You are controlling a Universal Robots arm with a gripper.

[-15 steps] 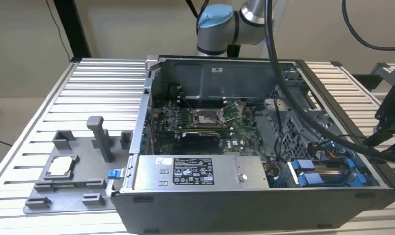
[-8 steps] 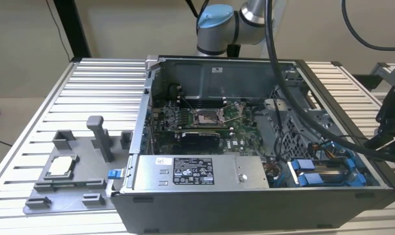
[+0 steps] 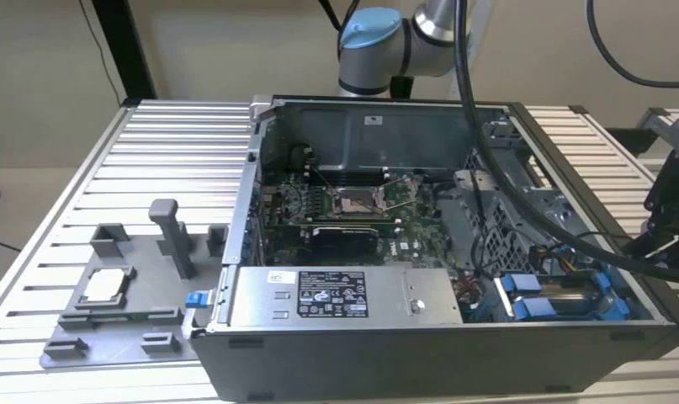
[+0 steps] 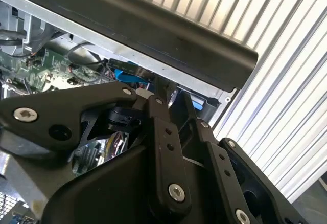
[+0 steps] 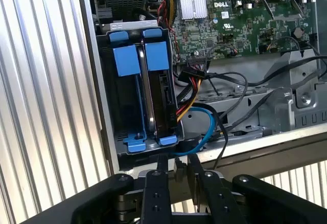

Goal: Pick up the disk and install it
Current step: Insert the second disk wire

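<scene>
Two disks in bright blue carrier frames stand on edge, side by side, in the drive bay (image 5: 115, 132) at the corner of the open computer case. One disk (image 5: 126, 61) shows a silver edge; the other (image 5: 156, 56) is next to it, and I cannot tell which is the task's own. Their blue frames also show in the exterior view (image 3: 533, 296). My gripper (image 5: 176, 162) hangs just outside the case wall beside this bay, fingers open with nothing between them. It also appears in the second wrist view (image 4: 167, 94) and at the exterior view's right (image 3: 660, 240).
The open case (image 3: 429, 345) lies on a ribbed metal table (image 3: 171, 143), with its motherboard (image 5: 240, 19), loose cables (image 5: 204, 127) and a large silver box (image 3: 339, 295) inside. A grey fixture (image 3: 148, 328) holding a small chip tray (image 3: 103, 284) sits at the exterior view's left.
</scene>
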